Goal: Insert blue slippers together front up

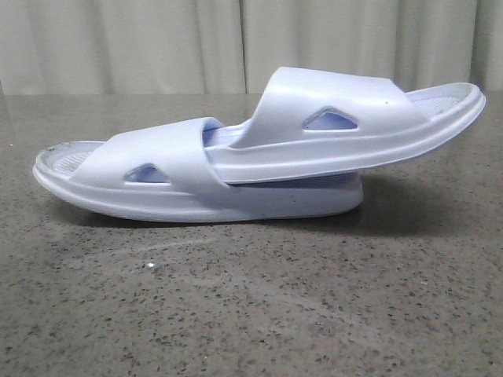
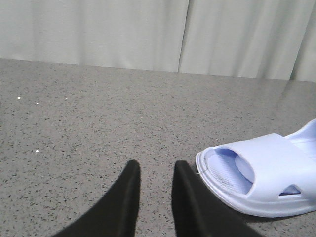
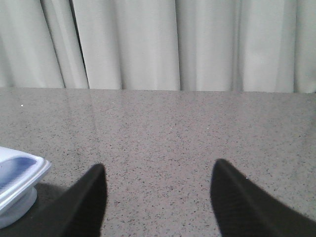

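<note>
1. Two pale blue slippers lay nested across the middle of the front view on a speckled grey surface point(image 1: 251, 314); the lower slipper point(image 1: 157, 177) sat flat toward the frame's left.
2. The upper slipper point(image 1: 346, 126) was pushed under the lower one's strap, its far end tilted up at upper right.
3. The left pincer point(image 2: 155, 173), fingers slightly parted and holding nothing, hovered beside a slipper at the lower right of its view.
4. The right pincer point(image 3: 158, 177) was spread wide and empty; a slipper end showed at that view's lower left.
5. Pale curtains point(image 1: 236, 39) hung behind.
</note>
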